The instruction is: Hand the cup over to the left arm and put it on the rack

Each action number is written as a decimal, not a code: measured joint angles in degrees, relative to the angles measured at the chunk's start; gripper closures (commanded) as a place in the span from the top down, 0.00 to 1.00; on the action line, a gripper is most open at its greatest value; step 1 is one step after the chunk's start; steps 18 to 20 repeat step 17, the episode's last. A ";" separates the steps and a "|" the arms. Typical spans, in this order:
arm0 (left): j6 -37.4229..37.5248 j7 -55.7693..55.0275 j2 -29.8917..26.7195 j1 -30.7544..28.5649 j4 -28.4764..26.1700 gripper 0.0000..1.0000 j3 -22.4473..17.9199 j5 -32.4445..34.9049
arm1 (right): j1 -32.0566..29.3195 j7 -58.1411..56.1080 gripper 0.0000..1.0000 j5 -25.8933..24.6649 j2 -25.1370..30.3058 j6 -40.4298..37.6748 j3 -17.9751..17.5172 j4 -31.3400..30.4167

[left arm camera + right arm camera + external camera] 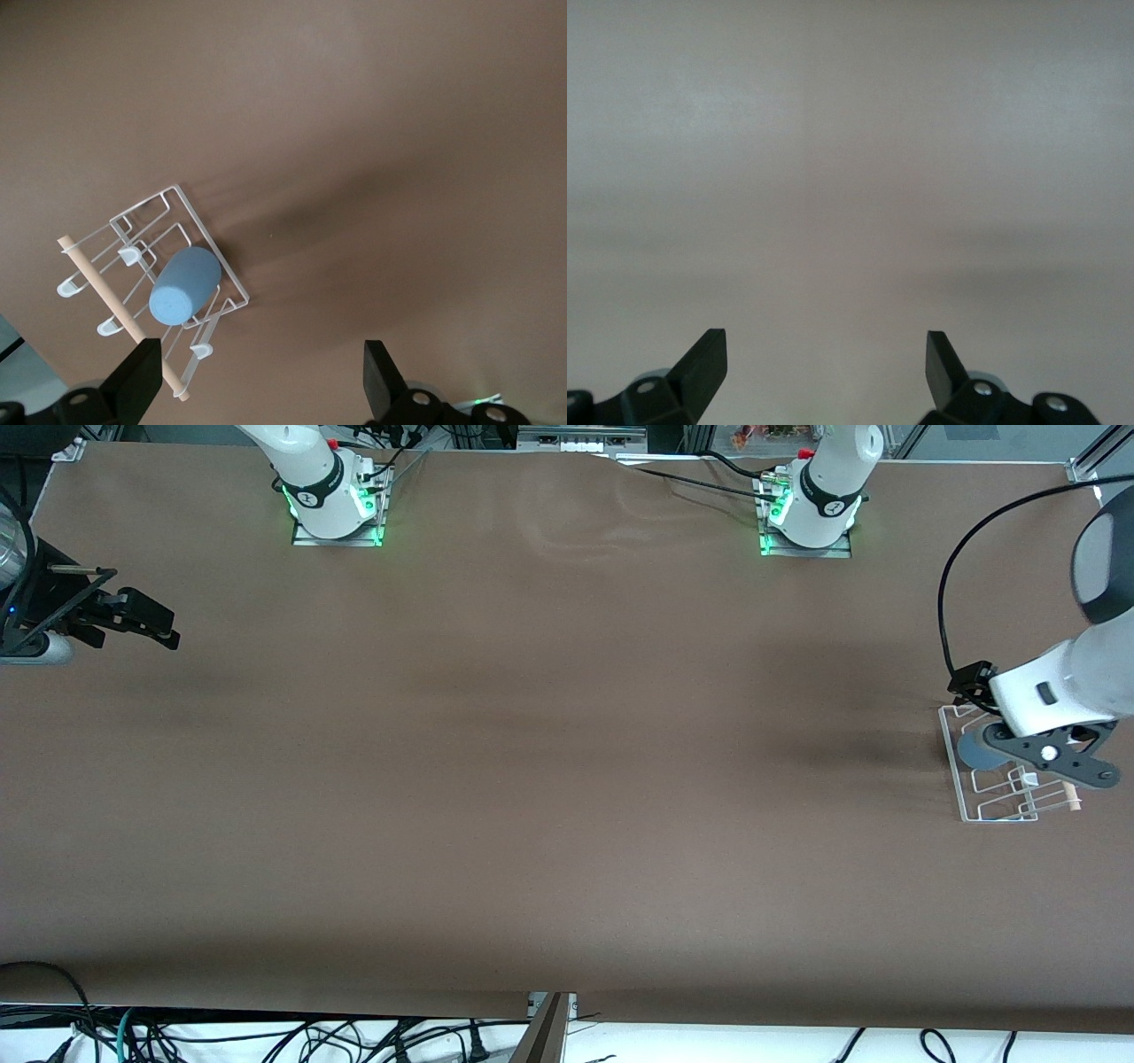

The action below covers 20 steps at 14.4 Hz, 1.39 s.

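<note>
The light-blue cup (183, 285) stands upside down on the white wire rack (190, 221), apart from any finger. In the front view the cup (977, 751) shows partly under the left arm's hand, and the rack (992, 808) stands at the left arm's end of the table. My left gripper (261, 367) is open and empty, up over the rack (1050, 755). My right gripper (826, 354) is open and empty and waits over the right arm's end of the table (168, 627).
A light wooden rod (106, 301) runs along one side of the rack. The brown table (549, 779) is bare between the two arms. A black cable (946, 602) loops from the left arm's wrist above the rack.
</note>
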<state>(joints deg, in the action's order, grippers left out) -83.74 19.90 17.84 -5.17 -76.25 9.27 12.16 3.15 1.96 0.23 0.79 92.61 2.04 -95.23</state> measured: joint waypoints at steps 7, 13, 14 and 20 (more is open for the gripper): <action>-12.55 -8.51 -1.96 2.54 -4.54 1.00 -6.90 -8.85 | 0.01 0.00 0.99 0.00 -0.06 0.00 0.00 0.01; -17.64 -10.25 -15.25 4.78 -20.29 1.00 -8.43 -9.07 | 0.01 0.00 0.99 0.00 -0.09 0.00 0.00 0.04; -17.63 -10.36 -14.95 4.78 -20.65 1.00 -8.48 -9.07 | 0.01 0.00 0.99 0.00 -0.09 0.01 0.00 0.04; -17.63 -10.44 -13.62 4.77 -20.87 1.00 -8.63 -9.07 | 0.01 0.00 0.99 0.00 -0.09 0.01 0.00 0.05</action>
